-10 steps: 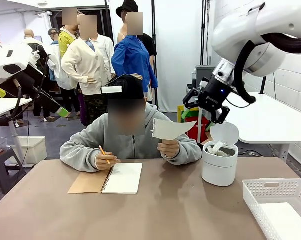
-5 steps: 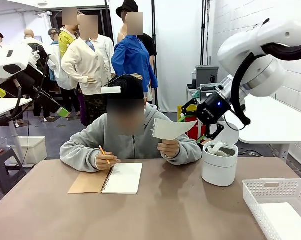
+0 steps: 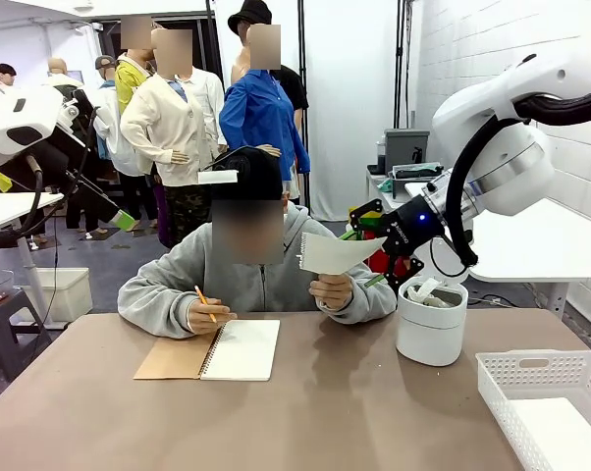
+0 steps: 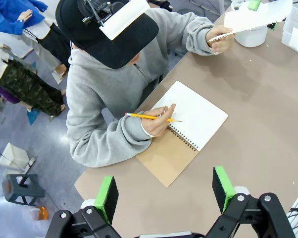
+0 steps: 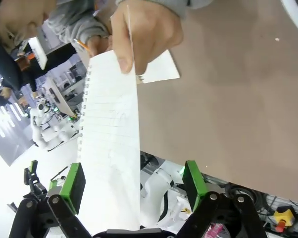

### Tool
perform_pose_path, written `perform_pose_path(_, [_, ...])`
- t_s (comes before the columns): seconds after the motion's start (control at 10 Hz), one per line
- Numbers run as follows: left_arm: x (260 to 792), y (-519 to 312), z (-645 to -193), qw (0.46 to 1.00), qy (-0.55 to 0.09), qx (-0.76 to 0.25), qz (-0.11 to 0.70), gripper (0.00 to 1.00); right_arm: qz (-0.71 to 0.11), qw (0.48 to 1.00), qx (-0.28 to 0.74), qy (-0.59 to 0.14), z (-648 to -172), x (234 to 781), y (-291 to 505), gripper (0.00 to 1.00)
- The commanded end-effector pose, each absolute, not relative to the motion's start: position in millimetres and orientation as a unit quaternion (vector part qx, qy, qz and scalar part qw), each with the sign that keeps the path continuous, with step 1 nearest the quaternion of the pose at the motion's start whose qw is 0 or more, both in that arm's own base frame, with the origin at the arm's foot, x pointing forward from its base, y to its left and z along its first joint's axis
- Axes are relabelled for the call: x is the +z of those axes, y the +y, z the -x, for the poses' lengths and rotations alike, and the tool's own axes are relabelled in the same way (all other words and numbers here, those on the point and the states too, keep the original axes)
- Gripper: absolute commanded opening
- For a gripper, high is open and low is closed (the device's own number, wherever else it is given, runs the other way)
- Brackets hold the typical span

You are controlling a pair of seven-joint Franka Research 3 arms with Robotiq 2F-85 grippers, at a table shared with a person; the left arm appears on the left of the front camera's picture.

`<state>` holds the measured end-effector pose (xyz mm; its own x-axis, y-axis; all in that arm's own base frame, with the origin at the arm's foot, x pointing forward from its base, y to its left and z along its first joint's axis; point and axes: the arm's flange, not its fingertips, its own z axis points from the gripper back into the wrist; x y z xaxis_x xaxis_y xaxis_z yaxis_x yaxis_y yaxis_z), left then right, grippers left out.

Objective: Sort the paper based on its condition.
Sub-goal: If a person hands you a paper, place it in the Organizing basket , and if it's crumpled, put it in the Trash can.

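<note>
Taking the flat sheet (image 3: 333,253) from the person's hand (image 3: 332,290) is judged to be the step in hand: the right hand (image 3: 374,247) stands with its jaws wide apart at the sheet's free end, above the far edge of the counter (image 3: 325,412), and in the right wrist view the sheet (image 5: 112,144) runs up between the two green pads (image 5: 74,186) with nothing gripped. A sound grasp would close on the free end well clear of the person's fingers, flat on both faces so the smooth sheet does not crease; this is opinion. The left hand (image 4: 164,191) hangs empty and wide open high above the left part of the counter. On the counter, a spiral notebook (image 3: 212,350) lies open toward the far left, the person's other hand (image 3: 207,315) holding a pencil (image 3: 205,302) at it. A white lidded bin (image 3: 432,319) with crumpled paper (image 3: 425,291) stands at the far right; a white basket (image 3: 546,397) holding a flat sheet (image 3: 561,432) occupies the near right corner. Beyond is an open workshop room.
</note>
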<state>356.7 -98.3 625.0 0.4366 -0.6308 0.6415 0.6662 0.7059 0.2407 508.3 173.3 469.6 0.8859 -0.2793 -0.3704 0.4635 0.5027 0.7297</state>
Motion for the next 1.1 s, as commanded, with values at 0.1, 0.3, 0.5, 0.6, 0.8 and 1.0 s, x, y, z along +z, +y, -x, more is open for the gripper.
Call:
perform_pose_path(0.1, [625.0, -97.3, -357.2, 0.847, -0.368, -0.382, 0.025, 1.0, -0.437, 0.866, -0.216, 0.107, -508.3, 471.9, 173.3, 1.0])
perform_pose_path(0.3, [625.0, -97.3, -357.2, 0.847, -0.368, -0.382, 0.025, 1.0, -0.449, 0.861, -0.215, 0.102, -508.0, 469.7, 173.1, 0.82])
perform_pose_path(0.5, [625.0, -97.3, -357.2, 0.847, -0.368, -0.382, 0.025, 1.0, -0.457, 0.856, -0.216, 0.105, -510.0, 470.0, 174.0, 0.43])
perform_pose_path(0.6, [625.0, -97.3, -357.2, 0.847, -0.368, -0.382, 0.025, 1.0, -0.459, 0.856, -0.216, 0.105, -510.0, 470.1, 172.9, 0.23])
perform_pose_path(0.8, [625.0, -97.3, -357.2, 0.847, -0.368, -0.382, 0.025, 1.0, -0.464, 0.854, -0.21, 0.104, -509.5, 471.7, 171.9, 0.0])
perform_pose_path(1.0, [625.0, -97.3, -357.2, 0.847, -0.368, -0.382, 0.025, 1.0, -0.467, 0.853, -0.209, 0.104, -508.4, 472.3, 172.4, 0.0])
